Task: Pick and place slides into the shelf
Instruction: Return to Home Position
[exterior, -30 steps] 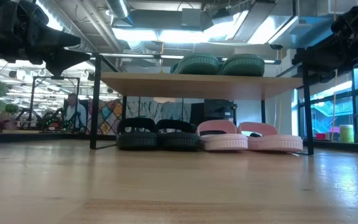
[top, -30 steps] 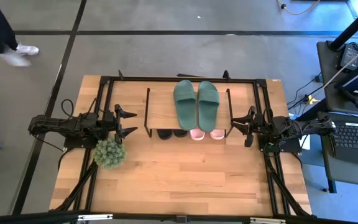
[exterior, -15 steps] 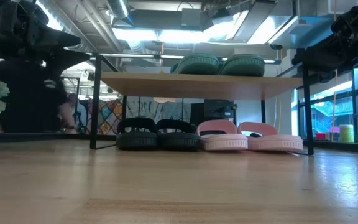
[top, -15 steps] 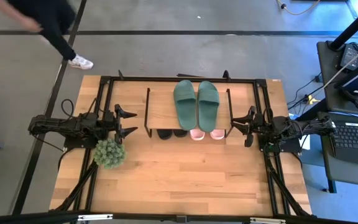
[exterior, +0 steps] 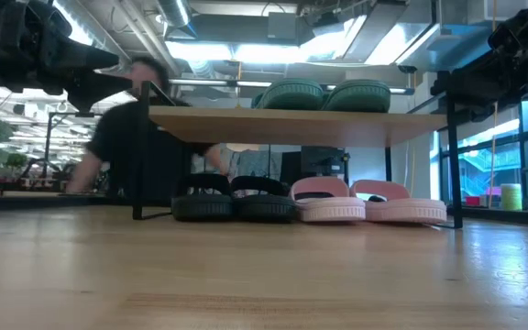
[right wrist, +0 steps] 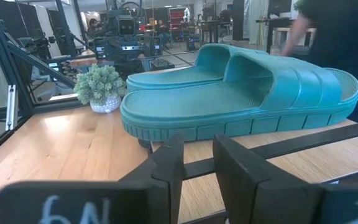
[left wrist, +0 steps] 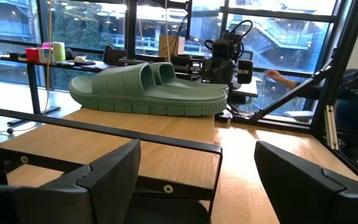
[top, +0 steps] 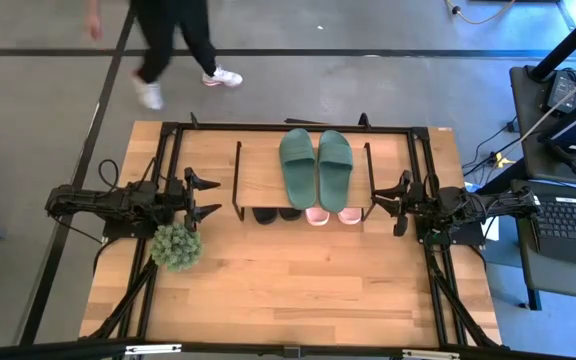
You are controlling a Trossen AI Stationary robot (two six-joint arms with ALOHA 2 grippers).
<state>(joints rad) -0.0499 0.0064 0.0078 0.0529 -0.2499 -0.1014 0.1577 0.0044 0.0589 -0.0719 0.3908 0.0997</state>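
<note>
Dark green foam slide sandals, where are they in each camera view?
High view: dark green foam slides side by side on the light wooden shelf board, mid-table.
Low view: the slides atop the board, upper middle.
Left wrist view: the slides side-on on the board.
Right wrist view: the slides side-on, large, on the board.
Shared landmark: that shelf board, directly under them.

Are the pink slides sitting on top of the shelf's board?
No, the pink slides rest on the table under the shelf board beside the black slides, while the green slides lie on top.
</note>
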